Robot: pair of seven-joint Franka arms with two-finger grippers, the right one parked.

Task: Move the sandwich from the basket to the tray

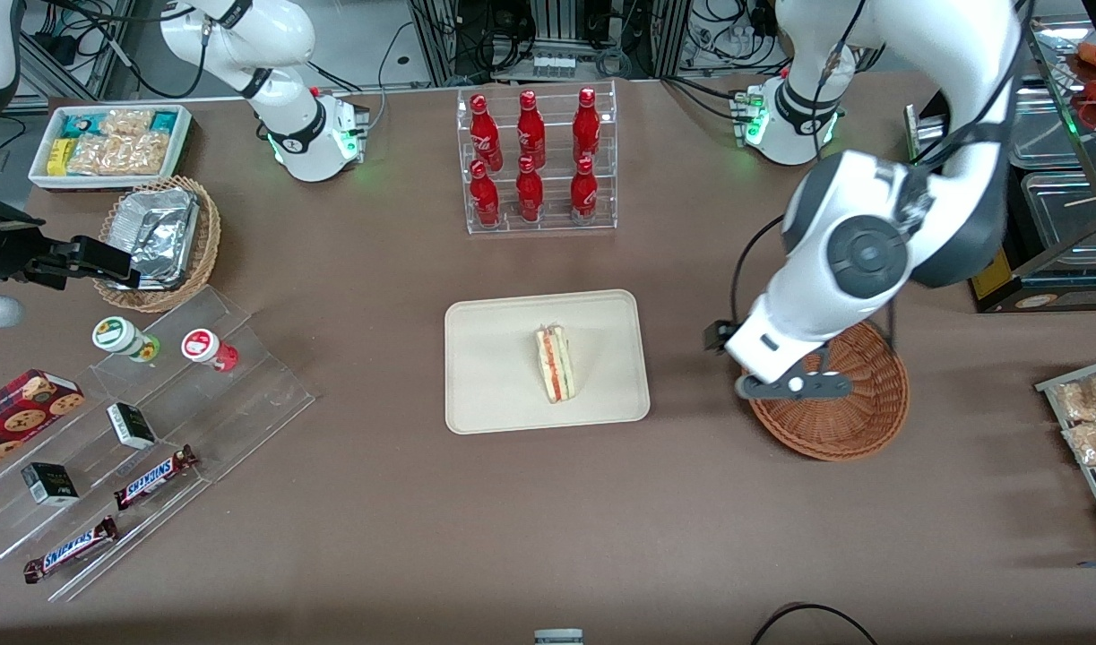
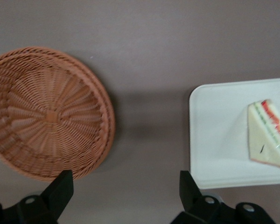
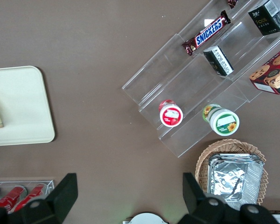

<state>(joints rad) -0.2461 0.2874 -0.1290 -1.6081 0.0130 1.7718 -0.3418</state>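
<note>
The sandwich (image 1: 556, 365) (image 2: 269, 135) lies on its side on the cream tray (image 1: 494, 358) (image 2: 219, 130), red and green filling showing along its cut edge. The reddish-brown woven basket (image 1: 857, 403) (image 2: 46, 112) stands beside the tray, toward the working arm's end of the table, with nothing in it. My left gripper (image 1: 794, 387) (image 2: 125, 186) hangs open above the basket's rim nearest the tray, over the bare strip of table between basket and tray. Nothing is between its fingers (image 2: 60, 186). The right wrist view shows a corner of the tray (image 3: 18, 107).
A clear rack of red bottles (image 1: 534, 161) stands farther from the front camera than the tray. Toward the parked arm's end are a clear stepped shelf with snack bars and jars (image 1: 144, 430), a tan wicker basket with foil containers (image 1: 158, 237) and a white bin of snack packets (image 1: 108, 143).
</note>
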